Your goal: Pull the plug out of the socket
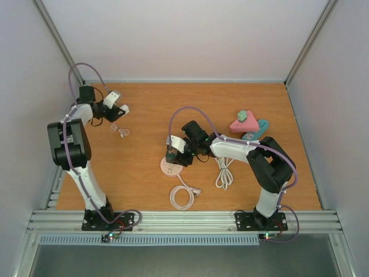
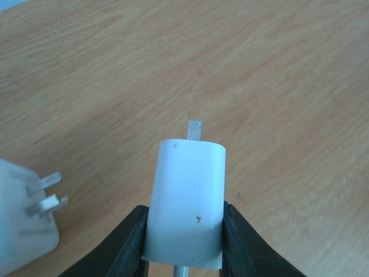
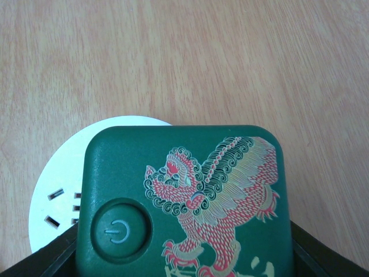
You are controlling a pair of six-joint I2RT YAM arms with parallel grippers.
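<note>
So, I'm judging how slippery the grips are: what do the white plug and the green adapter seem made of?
White plug: smooth matte plastic, it seems, with a bare metal prong. Green adapter: apparently moulded plastic, finely textured, with a printed red-and-cream beast and a recessed power button.

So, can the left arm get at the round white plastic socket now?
Probably not. The left gripper is shut on a white plastic charger plug, and the right gripper grips the green patterned plug right over the round white socket, covering much of it.
</note>
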